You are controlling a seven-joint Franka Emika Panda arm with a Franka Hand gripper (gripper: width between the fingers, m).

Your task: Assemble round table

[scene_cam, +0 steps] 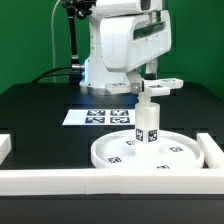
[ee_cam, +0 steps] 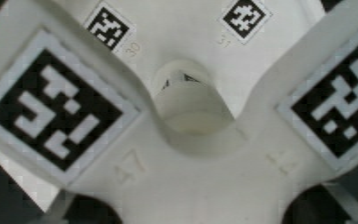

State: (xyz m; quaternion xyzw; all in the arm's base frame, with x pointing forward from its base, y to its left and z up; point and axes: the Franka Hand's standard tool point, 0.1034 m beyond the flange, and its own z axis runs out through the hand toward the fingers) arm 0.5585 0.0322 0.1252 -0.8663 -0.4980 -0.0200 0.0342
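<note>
Bright, even light — the disc nearly glares against the dark table around it; wrist view blurred throughout.

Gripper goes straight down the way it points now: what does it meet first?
The leg standing on the round disc, directly under the cross-shaped base in the gripper. Whether they already touch is unclear.

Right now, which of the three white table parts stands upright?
The cylinder leg: it stands upright on the round disc, which lies flat; the cross-shaped base is level above it.
</note>
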